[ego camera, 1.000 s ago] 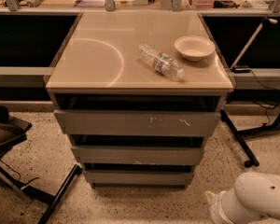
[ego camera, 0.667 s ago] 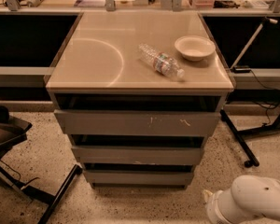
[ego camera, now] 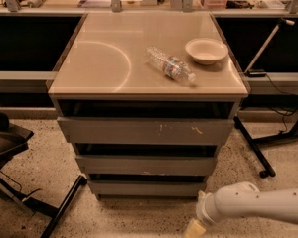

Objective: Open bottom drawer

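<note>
Standing at the front of this low grey cabinet, one sees three handleless drawer fronts stacked under a tan surface (ego camera: pixel 94 81). The bottom drawer (ego camera: pixel 146 188) sits lowest, just above the speckled floor (ego camera: pixel 139 217), in the lower middle of the frame. Its front is plain and unmarked, and it looks the narrowest of the three, with a dark gap above it. Over it comes the middle drawer (ego camera: pixel 146 165), with a small pale scuff on its lower edge. Above that is the top drawer (ego camera: pixel 139 131), the widest, with white scratch marks right of centre.

The tool (ego camera: pixel 194 228) is at the bottom edge of the frame, right of centre. It shows as a yellowish tip at the end of a white arm (ego camera: pixel 253 205) that reaches in from the lower right corner. It is low by the floor, just right of and below the bottom drawer's right corner, and apart from it. How far open it is cannot be told, and nothing is seen in its hold.

A clear plastic water bottle (ego camera: pixel 171 65) lies on its side on the surface. Its label shows colour, but no writing on it can be read. Just beside it, to the upper right, stands a shallow cream bowl (ego camera: pixel 206 50). A pale circular arc (ego camera: pixel 120 58) marks the left half of the surface. Black stand legs (ego camera: pixel 253 150) cross the floor at right.
</note>
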